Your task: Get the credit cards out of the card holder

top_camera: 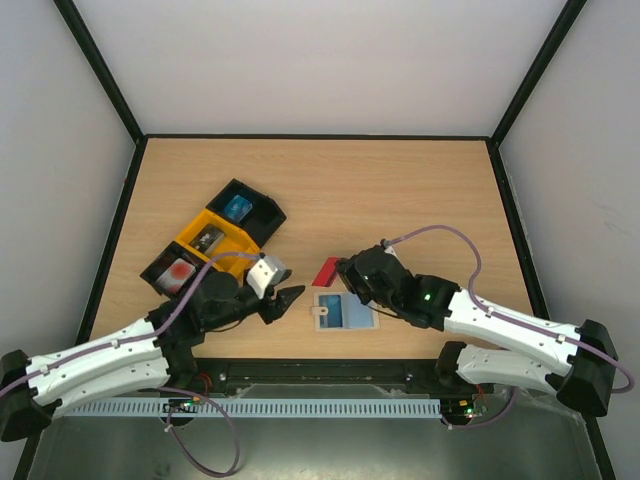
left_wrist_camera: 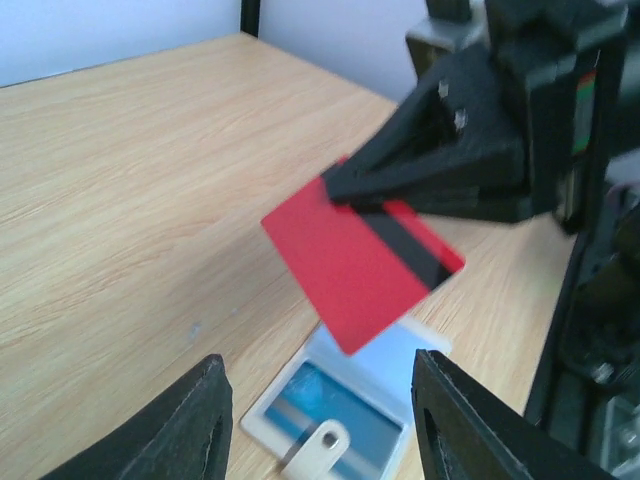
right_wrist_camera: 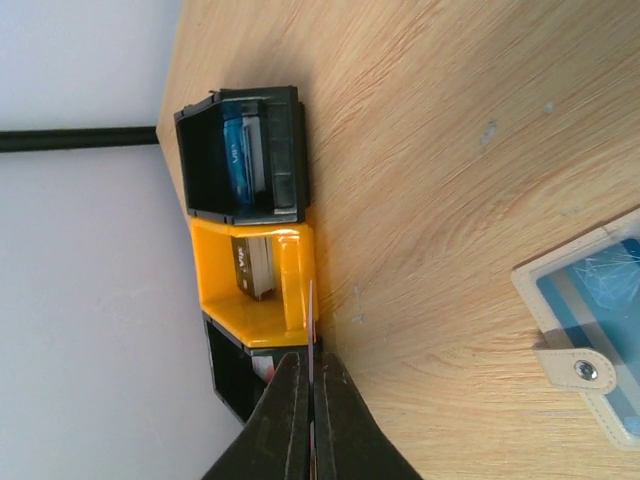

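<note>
One red credit card (top_camera: 326, 271) with a black stripe hangs tilted above the table, and my right gripper (top_camera: 343, 272) is shut on its edge. In the right wrist view the card (right_wrist_camera: 312, 320) shows edge-on between the closed fingers (right_wrist_camera: 285, 420). Below it the pale blue card holder (top_camera: 345, 312) lies flat on the wood, its beige tab (left_wrist_camera: 318, 447) pointing toward my left gripper. The left gripper (top_camera: 290, 300) is open just left of the holder, touching nothing. In the left wrist view the card (left_wrist_camera: 360, 265) floats over the holder (left_wrist_camera: 340, 405).
A row of compartment trays sits at the left: a black tray (top_camera: 245, 210) with a bright blue item, a yellow tray (top_camera: 210, 238), and another black tray (top_camera: 175, 270). Black frame rails edge the table on the left and right.
</note>
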You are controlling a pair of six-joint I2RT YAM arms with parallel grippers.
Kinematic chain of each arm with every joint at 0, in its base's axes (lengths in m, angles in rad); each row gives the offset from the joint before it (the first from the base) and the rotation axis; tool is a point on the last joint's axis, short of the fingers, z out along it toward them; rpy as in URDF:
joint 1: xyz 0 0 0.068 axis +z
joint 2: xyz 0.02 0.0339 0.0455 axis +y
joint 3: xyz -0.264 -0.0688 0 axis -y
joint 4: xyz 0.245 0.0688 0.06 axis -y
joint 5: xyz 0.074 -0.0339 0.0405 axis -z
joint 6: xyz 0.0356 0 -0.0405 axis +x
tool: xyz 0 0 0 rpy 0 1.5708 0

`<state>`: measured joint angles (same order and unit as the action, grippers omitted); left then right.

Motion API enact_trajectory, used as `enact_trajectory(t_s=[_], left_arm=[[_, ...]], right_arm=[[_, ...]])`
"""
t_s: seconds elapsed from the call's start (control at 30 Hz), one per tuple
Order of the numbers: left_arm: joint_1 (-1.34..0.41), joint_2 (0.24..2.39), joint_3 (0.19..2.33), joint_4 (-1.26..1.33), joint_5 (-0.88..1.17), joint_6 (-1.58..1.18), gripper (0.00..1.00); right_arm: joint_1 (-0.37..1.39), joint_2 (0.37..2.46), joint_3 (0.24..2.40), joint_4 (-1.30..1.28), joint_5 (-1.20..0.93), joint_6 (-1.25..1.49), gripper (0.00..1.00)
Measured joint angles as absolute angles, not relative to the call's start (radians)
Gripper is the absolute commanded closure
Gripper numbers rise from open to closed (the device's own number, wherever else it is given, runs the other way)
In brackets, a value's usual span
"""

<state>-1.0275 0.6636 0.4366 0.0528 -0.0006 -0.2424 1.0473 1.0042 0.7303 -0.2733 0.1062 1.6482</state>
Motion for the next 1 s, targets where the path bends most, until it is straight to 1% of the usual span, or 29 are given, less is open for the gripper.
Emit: enact_trajectory(t_s=[0.27, 0.47, 0.67, 0.77, 1.0], left_arm=[[-1.128, 0.733, 0.439, 0.036, -0.133, -0.063, 0.48], [-1.205, 0.764, 0.439, 0.094, -0.238, 0.056, 0.48], [-1.294, 0.851, 0.439, 0.159, -0.342, 0.186, 0.49], [-1.315, 0.881, 0.439, 0.192, -0.387, 0.237, 0.53], [-1.339, 0.900, 0.439, 0.243, -0.464, 0.302, 0.72]], right_arm=[[1.033, 0.978, 0.730, -0.295, 0.108, 1.707, 0.98], [1.028, 0.978, 0.729, -0.284, 0.068, 1.737, 0.98], [1.027, 0.985, 0.718, -0.245, 0.014, 1.759, 0.98], [1.027, 0.991, 0.700, -0.219, -0.014, 1.766, 0.98], [1.027, 0.997, 0.677, -0.189, -0.051, 1.774, 0.98]])
